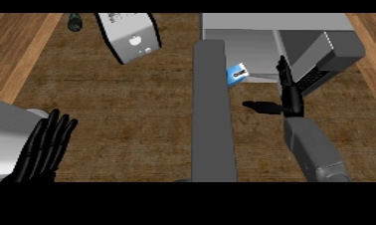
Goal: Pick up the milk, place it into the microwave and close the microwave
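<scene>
The milk (236, 73) is a small blue and white carton lying at the front of the microwave's (249, 24) grey cavity, just right of the open door (213, 119). The door is a long grey slab running from the microwave toward the view's lower edge. My right hand (290, 94) is to the right of the carton with fingers straight, pointing into the cavity, and its thumb sticks out to the left. It holds nothing and there is a gap between it and the milk. My left hand (44, 144) rests open at the lower left with fingers up.
A white and grey box-shaped appliance (131, 37) stands tilted at the back, left of the microwave. A small dark object (74, 21) lies at the far back left. A grey block (15, 119) shows at the left edge behind my left hand. Brown counter (125, 109) lies between.
</scene>
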